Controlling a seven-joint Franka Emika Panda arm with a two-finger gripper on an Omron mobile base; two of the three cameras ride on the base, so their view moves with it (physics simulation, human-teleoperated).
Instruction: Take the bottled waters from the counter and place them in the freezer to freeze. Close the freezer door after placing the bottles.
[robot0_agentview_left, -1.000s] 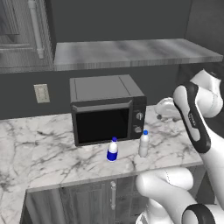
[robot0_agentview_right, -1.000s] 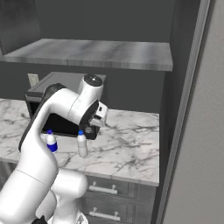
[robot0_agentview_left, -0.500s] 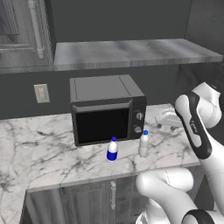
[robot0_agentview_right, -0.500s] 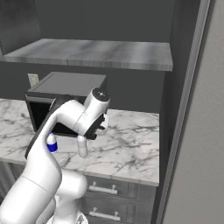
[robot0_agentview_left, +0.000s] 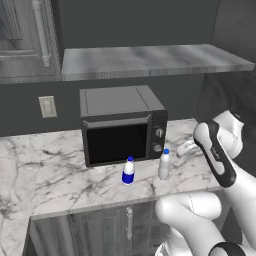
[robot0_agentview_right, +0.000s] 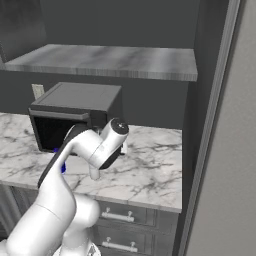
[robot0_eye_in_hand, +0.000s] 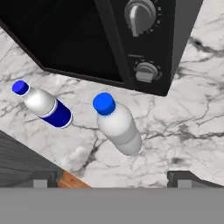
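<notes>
With my gripper (robot0_eye_in_hand: 113, 178) spread wide above the counter (robot0_eye_in_hand: 188, 127), the plain bottle (robot0_eye_in_hand: 118, 124) stood below and to the left and the labelled bottle (robot0_eye_in_hand: 43, 106) just beside it, so I feared a skewed descent toppling either.

White arm (robot0_agentview_right: 75, 165) rises from 7 o'clock and bends over the marble counter (robot0_agentview_right: 145, 172), its wrist at centre-left hiding most of what sits behind it. Black microwave (robot0_agentview_right: 75, 107) stands at 10 o'clock under the grey wall shelf (robot0_agentview_right: 110, 61); a bit of blue (robot0_agentview_right: 63, 168) peeks out beside the arm, too hidden to identify. Light-grey freezer panel (robot0_agentview_right: 225, 165) fills 3 o'clock, cabinet drawers with handles (robot0_agentview_right: 117, 216) at 6 o'clock.
</notes>
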